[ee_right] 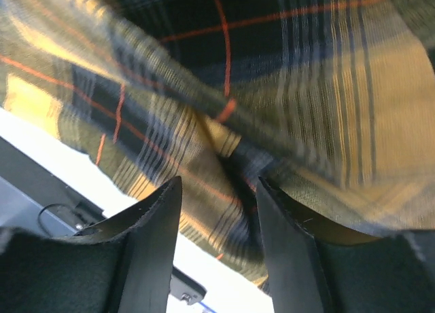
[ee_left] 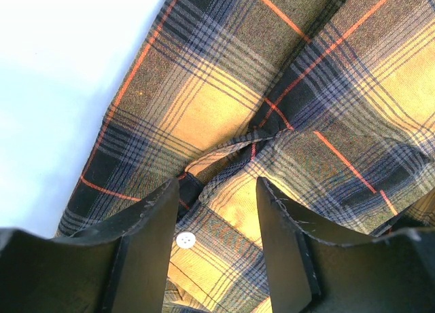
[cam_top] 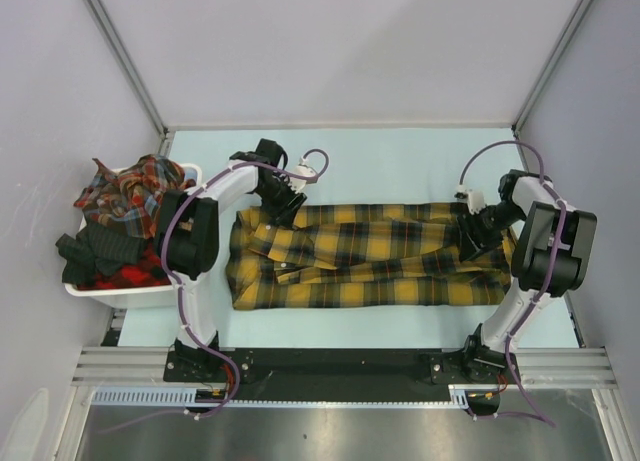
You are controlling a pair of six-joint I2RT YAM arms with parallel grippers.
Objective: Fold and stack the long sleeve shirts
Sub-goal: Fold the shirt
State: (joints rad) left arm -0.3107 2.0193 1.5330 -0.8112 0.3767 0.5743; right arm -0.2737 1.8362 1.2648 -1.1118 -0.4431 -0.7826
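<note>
The mustard-yellow plaid shirt (cam_top: 370, 256) is stretched out flat on the pale table (cam_top: 400, 161), folded into 1 long strip. Its long axis runs straight left to right across the robot's front, with the bottom end pointing toward the left arm and the collar over by the right arm. It sits roughly mid-table between the 2 arms, a bit closer to the near edge. The left gripper (cam_top: 285, 206) is down on the far edge of the bottom end. In its wrist view the shirt (ee_left: 204, 102) lies spread out under it, and the left gripper (ee_left: 217, 187) has its fingers (ee_left: 149, 238) parted. A white button (ee_left: 185, 240) and a bit of placket show in the gap and nothing looks pinched, so it reads as let go. The right gripper (cam_top: 470, 243) is on the opposite end of the strip, about midway between the far and near edges. Its own view is pretty blurry: the shirt (ee_right: 306, 89) fills the frame close up and a ridge of cloth runs down into the gap of the right gripper (ee_right: 219, 184). The jaws are parted there too, but whether they're nipping that ridge or just sitting over it honestly can't be told. Off to the left, just beside the left arm, a white bin (cam_top: 130, 296) holds a heap of red-toned plaid shirts (cam_top: 130, 196), crumpled and unfolded
</note>
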